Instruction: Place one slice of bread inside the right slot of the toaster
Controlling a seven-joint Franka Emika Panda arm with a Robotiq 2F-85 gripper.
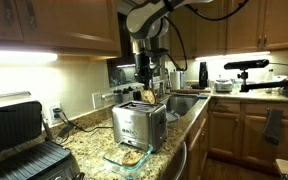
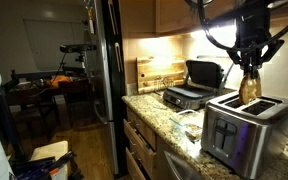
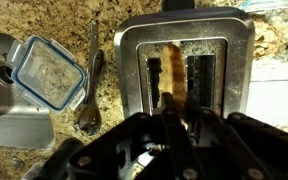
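the gripper [image 3: 172, 112] is closed on the upper edge of the slice of bread [image 3: 172, 72], which hangs edge-down from it. in the wrist view the slice runs along the mouth of one of the two slots of the toaster [image 3: 236, 70], the slot nearer the clear lid [image 3: 58, 57] and the spoon [image 3: 92, 95] on the granite counter. in both exterior views the slice's lower edge sits level with the toaster's top. i cannot tell whether it is already inside the slot or just above it.

the main risk, as i judge it, is the choice of slot. the task names the right one, and which slot counts as right depends on the side one faces, so a release here could put the bread in the wrong one. the slot also looks narrow, so a slightly off-line descent could catch a corner on the rim and bend or tear the soft bread. letting go too high could let the slice tip and lie across the top. going too deep could knock the fingers against the steel shell and shove the toaster toward the lid. farther off, the grill press [image 1: 19, 140] stands well apart from the work, but the sink is close by, just past the lid.
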